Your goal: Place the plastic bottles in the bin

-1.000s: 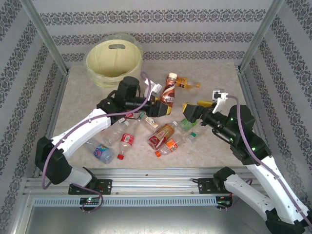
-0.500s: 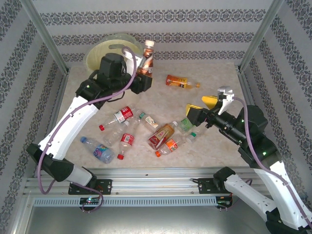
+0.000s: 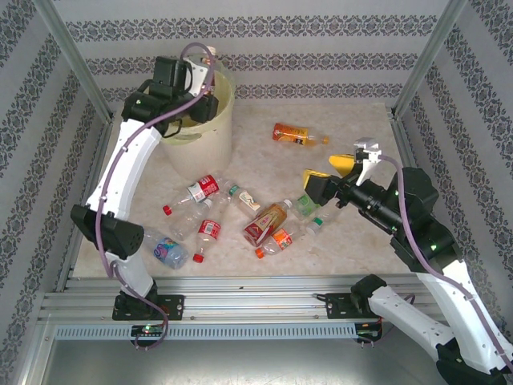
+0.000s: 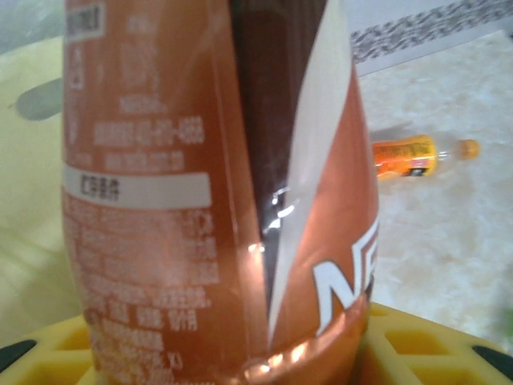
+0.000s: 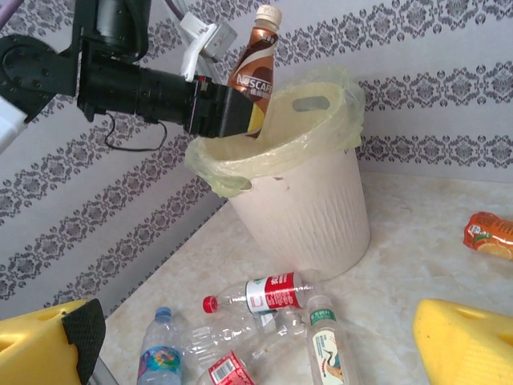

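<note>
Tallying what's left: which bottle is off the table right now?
The brown Nescafe bottle, gripped upright by the left gripper above the bin; the rest lie on the table.

The bin (image 3: 204, 148) at eleven o'clock is pale yellow, the bottle at its rim (image 5: 258, 60) brown and white, the one o'clock bottle (image 3: 292, 134) orange, the tabletop (image 3: 240, 164) mottled beige, the walls (image 3: 321, 28) grey damask-striped.
</note>
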Tool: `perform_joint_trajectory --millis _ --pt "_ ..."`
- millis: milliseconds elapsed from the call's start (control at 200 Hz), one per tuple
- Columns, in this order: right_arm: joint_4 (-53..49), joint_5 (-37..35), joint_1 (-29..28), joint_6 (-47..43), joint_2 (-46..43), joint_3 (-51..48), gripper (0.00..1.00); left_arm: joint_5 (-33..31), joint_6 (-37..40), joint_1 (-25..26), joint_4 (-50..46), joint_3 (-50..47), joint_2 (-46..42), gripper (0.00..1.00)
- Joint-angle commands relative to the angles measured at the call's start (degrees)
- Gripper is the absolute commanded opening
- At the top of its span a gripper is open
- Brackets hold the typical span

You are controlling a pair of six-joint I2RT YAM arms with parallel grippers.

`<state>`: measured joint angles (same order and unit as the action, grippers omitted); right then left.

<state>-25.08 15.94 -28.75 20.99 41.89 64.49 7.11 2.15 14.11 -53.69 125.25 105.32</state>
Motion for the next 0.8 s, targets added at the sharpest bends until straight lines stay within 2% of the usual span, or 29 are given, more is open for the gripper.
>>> perform_joint_trajectory --millis 0,125,425,664,714,799 --pt "-0.83 -0.35 -0.34 -0.52 0.63 2.05 0.98 1.38 -0.42 -2.04 -6.38 5.19 3.73 0.52" --pt "-1.54 -0.8 -0.34 -0.73 1.09 2.13 0.98 3.13 -1.67 -3.99 -9.11 8.31 7.96 0.52" --pt "-2.76 -2.05 -0.34 -0.21 1.57 1.98 0.98 2.31 -4.21 -5.69 -12.5 10.61 13.29 0.59" --pt "-5.08 -5.4 -0.36 1.9 2.56 1.63 0.98 2.86 -6.43 -5.79 -12.49 12.32 12.6 0.89" --pt "-5.88 -6.47 -0.34 2.09 2.76 1.58 0.98 3.37 -6.53 -5.77 -12.38 12.4 12.02 0.99" --pt "-6.76 -8.27 -0.19 3.84 3.04 1.02 0.98 3.71 -7.09 -5.78 -11.74 12.09 10.58 1.0"
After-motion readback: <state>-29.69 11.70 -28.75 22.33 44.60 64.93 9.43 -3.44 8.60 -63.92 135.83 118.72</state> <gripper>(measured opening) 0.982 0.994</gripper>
